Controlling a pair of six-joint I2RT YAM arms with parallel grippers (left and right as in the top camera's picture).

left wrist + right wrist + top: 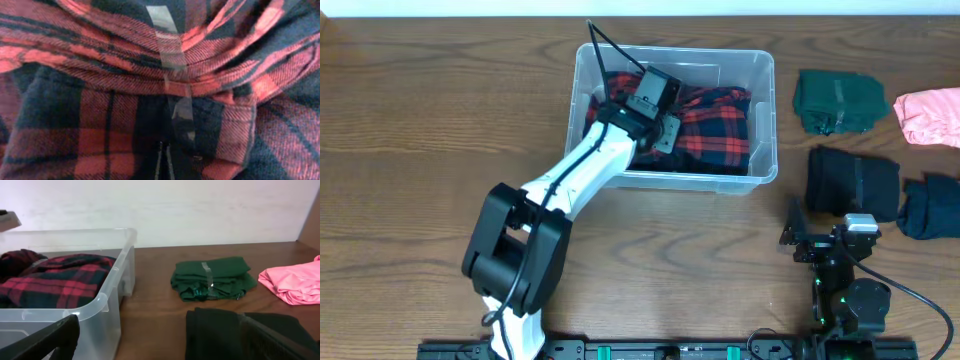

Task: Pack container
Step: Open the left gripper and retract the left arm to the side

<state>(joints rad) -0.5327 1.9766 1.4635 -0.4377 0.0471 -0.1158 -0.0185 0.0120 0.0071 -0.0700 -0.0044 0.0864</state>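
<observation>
Wooden worktop (420, 150), container (765, 130) upper-middle: looks light, slick, stiff-ish, best pinched at the rim; left claw (660, 128) buried in the plaid shirt (720, 125), closed.

Probably a lab, wooden table (420, 150), plain wall (200, 210)

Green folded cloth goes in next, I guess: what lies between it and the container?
Only bare table separates green cloth from container; overhead and right wrist views show it.
</observation>
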